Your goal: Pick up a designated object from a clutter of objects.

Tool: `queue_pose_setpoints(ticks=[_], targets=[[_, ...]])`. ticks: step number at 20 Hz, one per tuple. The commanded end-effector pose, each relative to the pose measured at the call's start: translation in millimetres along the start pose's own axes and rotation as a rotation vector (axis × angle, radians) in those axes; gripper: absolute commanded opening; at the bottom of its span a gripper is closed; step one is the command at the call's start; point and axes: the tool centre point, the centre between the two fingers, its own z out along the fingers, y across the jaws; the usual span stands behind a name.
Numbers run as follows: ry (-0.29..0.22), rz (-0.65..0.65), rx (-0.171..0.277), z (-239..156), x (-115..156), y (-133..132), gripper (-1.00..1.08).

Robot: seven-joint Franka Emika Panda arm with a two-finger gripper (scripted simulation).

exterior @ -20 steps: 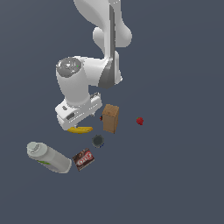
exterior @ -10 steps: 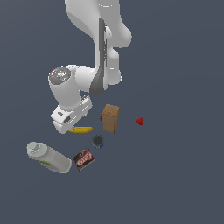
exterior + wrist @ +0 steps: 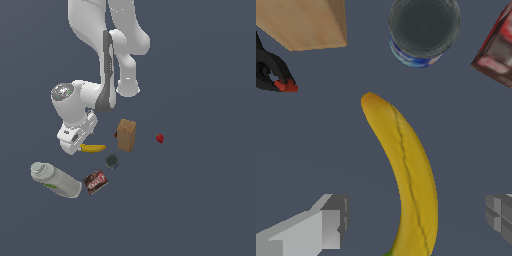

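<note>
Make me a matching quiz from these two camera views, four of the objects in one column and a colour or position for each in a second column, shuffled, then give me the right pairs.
Column one:
1. banana
2. brown box
3. white bottle
4. red berry

Column two:
A. standing upright, farthest toward the exterior view's left
B. alone, on the exterior view's right of the box
C. yellow, lying between the open fingers in the wrist view
D. standing upright beside the banana

Right pairs: 1-C, 2-D, 3-A, 4-B.
</note>
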Motion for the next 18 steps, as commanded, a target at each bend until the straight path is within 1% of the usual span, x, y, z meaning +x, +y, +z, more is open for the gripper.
queue_pose_setpoints(ticks=[1,8,14,18], targets=[[0.006,-0.035,-0.003,5.3,-5.0,-0.6,1.00],[0.017,-0.086,-0.009,13.4,-12.7,-1.9,1.00],[0.017,-0.086,-0.008,15.1,-13.3,-2.1,1.00],[0.017,-0.088,-0.008,25.5,-12.9,-2.4,1.00]])
